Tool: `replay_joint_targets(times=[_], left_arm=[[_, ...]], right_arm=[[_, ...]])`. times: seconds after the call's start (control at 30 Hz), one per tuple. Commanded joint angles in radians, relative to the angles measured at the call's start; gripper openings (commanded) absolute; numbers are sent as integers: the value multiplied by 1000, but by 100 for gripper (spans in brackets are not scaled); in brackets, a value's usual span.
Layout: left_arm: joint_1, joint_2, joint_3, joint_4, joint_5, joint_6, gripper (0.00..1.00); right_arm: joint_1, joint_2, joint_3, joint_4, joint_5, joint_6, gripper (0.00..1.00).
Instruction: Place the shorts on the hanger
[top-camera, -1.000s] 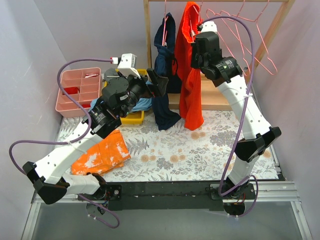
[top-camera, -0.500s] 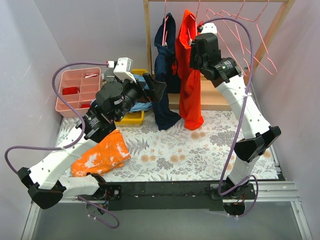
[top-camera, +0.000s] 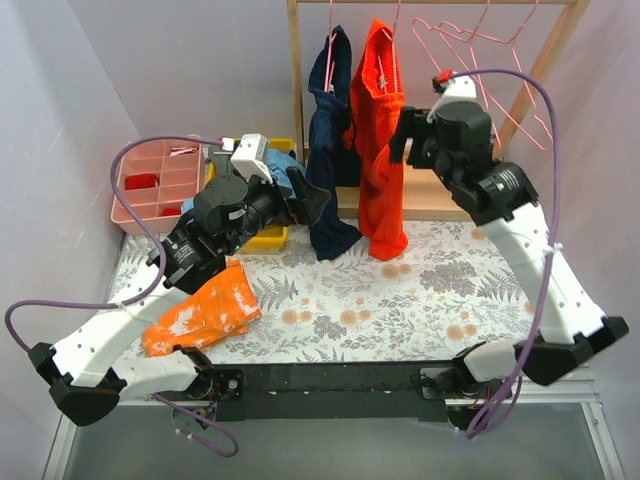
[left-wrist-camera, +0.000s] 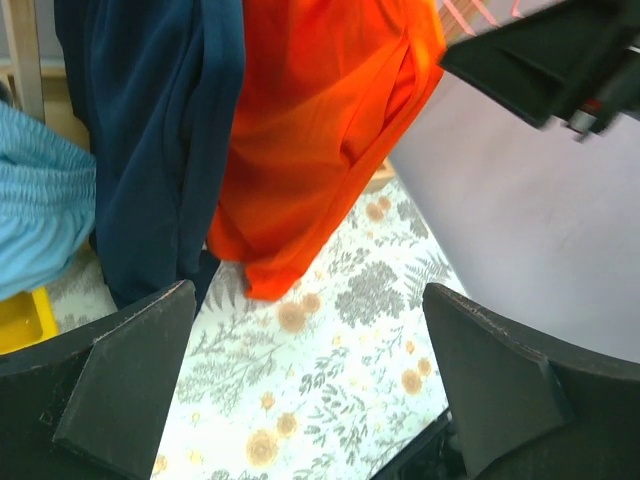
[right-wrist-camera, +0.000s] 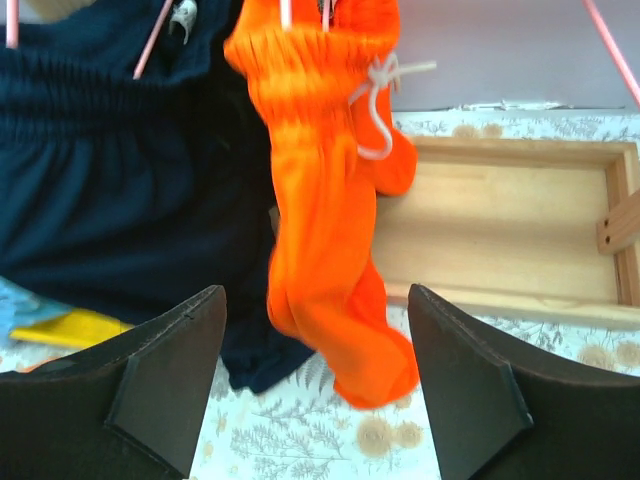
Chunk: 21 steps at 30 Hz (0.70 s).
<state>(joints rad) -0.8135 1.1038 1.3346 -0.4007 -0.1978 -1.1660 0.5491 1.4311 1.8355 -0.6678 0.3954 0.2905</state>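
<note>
While shorts (top-camera: 381, 150) hang on hanger (right-wrist-camera: 286, 12), just beside navy garment (top-camera: 328, 160): your right gripper (right-wrist-camera: 315, 330) wide open, empty, clear of fabric. Your left gripper (left-wrist-camera: 308, 300) wide open, empty, near both garments.

The shorts (top-camera: 381, 160) hang from the rack (top-camera: 296, 70), just right of another hanging garment (top-camera: 328, 150).

Robot-lab test cell, staged rather than domestic: boxed in by plain lavender wall panels (top-camera: 180, 60), floored with a floral-print mat (top-camera: 400, 290), furnished with a small wooden garment rack (top-camera: 294, 70) and a pink compartment tray (top-camera: 140, 226), with two white robot arms (top-camera: 530, 250) bolted to a black rail (top-camera: 330, 381).
</note>
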Motion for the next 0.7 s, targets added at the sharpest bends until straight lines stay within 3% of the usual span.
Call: replay_joint_targets(times=[0.0, 0.23, 0.3, 0.4, 0.67], left_arm=[[4, -44, -57, -62, 17, -17, 98], [4, -41, -213, -79, 23, -87, 98], [4, -48, -291, -60, 23, -136, 98], [5, -64, -363, -10, 20, -161, 98], [4, -105, -486, 57, -5, -195, 98]], right_arm=[[-6, -220, -204, 99, -58, 29, 82], [-6, -586, -660, 169, -130, 105, 84], [-6, -688, -814, 197, -154, 143, 90], [-6, -780, -933, 229, -181, 171, 92], [-6, -828, -1116, 270, -231, 180, 93]])
